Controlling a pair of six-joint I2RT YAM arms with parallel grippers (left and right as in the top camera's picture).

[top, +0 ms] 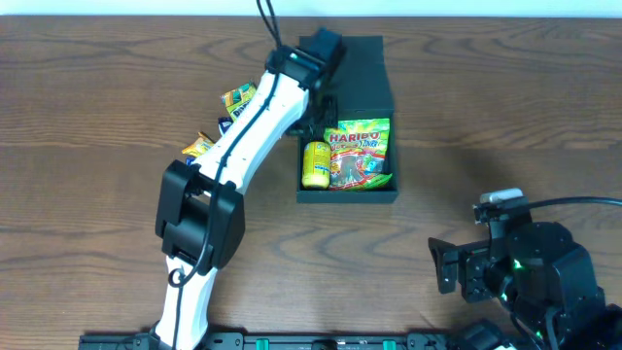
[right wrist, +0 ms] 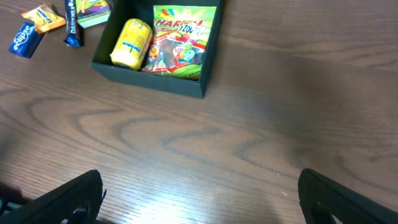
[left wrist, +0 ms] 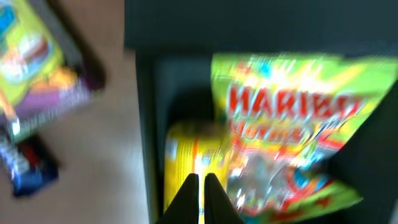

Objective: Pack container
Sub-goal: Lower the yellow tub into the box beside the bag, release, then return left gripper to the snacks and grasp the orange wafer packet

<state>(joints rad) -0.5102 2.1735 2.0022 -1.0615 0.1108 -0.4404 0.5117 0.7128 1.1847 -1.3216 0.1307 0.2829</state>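
Overhead view shows a brown wooden table [top: 486, 117] with two robot arms. The left arm [top: 243, 136], white and black, reaches far across the table to the container [top: 347, 194]. The right arm [top: 525, 277] stays low at the near right corner, well apart from everything else.

The container is a dark square box and it stands in the far middle part of the table. Its flap lid [top: 362, 68] is open and lies back on the far side. Inside the box a green bag of gummy candy [top: 360, 156] fills the right part. A yellow packet [top: 316, 163] lies just beside it, against the left wall.

The left gripper [left wrist: 200, 186] hangs above the open box, over the yellow packet. Its two fingers are pressed together and nothing is between them. The left wrist view is blurred. The right gripper [right wrist: 199, 183] is spread wide and empty above bare table, facing the box from a distance.

Some small snacks lie on the table to the left of the box: a green and yellow packet [top: 238, 100], a dark blue bar [right wrist: 73, 22], an orange packet [right wrist: 45, 17] and a blue packet [right wrist: 25, 38].
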